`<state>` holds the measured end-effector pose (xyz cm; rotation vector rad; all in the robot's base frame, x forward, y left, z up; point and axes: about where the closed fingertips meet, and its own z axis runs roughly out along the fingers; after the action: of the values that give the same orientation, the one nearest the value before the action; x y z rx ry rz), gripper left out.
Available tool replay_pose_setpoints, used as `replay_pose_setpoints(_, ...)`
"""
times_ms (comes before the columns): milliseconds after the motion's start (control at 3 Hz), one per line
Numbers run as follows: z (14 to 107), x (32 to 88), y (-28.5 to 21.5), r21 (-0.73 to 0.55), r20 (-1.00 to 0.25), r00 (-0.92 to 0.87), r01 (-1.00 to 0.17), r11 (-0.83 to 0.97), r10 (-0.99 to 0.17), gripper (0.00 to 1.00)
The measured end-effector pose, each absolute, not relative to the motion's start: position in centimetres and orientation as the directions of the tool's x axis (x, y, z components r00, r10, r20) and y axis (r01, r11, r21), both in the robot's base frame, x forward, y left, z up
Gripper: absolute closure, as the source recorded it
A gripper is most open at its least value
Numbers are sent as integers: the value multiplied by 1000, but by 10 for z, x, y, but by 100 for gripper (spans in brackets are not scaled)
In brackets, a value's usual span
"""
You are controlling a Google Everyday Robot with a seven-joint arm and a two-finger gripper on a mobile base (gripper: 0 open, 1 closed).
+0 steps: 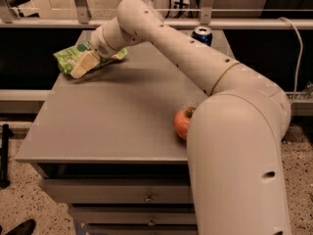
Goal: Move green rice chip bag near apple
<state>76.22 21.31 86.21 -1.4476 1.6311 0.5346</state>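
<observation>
The green rice chip bag (67,58) lies at the far left corner of the grey table (107,121). My gripper (84,65) is down over the bag's middle, touching or just above it; I cannot tell which. The apple (182,122) sits near the table's front right, its right half hidden behind my arm's big near segment. The bag and the apple are far apart, across the table diagonal.
A blue soda can (201,34) stands at the table's far right edge, partly behind my arm. The table has drawers below its front edge (146,198). A rail runs behind the table. My arm spans the right side of the view.
</observation>
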Motion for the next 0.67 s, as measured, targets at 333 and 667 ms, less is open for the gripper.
replay_pose_setpoints(333, 852, 767, 225, -190, -819, 15, -950, 247, -574, 15)
replay_pose_setpoints(667, 849, 768, 227, -180, -814, -1, -950, 254, -581, 38)
